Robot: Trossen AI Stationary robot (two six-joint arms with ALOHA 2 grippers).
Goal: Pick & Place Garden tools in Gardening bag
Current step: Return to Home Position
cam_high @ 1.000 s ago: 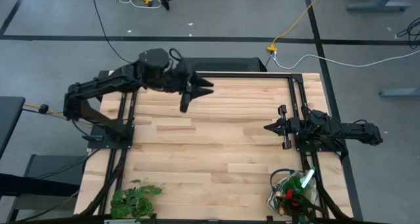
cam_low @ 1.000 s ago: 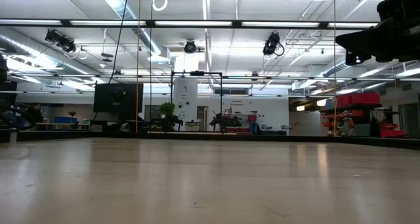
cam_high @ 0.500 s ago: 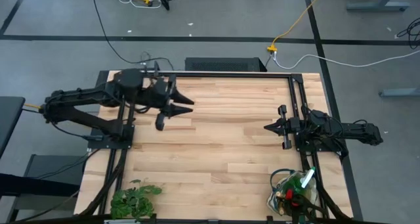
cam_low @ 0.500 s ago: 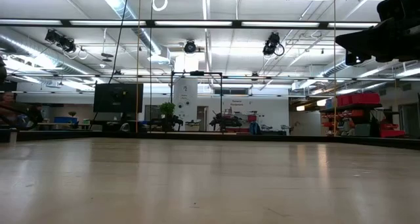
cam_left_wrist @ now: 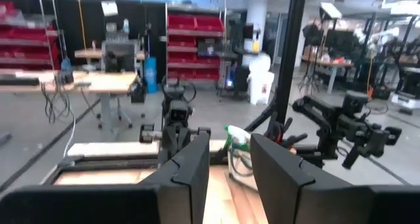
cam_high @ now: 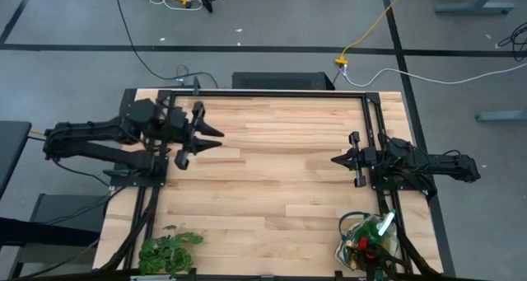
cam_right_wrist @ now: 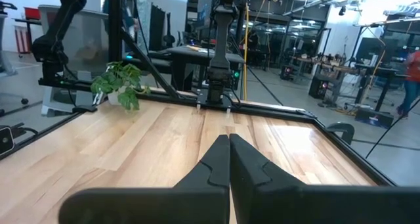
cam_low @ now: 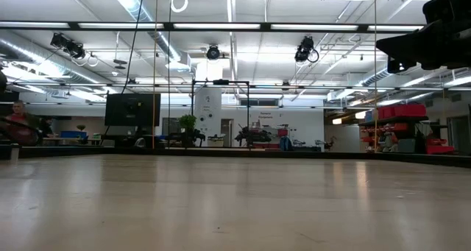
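The left hand [cam_high: 212, 138] has pulled back to its own side of the bench [cam_high: 272, 190], a little open and holding nothing. The right hand [cam_high: 338, 159] waits, closed and empty. The gardening bag [cam_high: 342, 250] sits at the right corner, green spray bottle [cam_high: 385, 224] poking out. The job looks done.

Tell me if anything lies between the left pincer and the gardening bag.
Nothing visible does. In the high view, only bare tabletop runs from the open left pincer, on the left, to the gardening bag at the lower right corner. The shut right pincer sits off that line.
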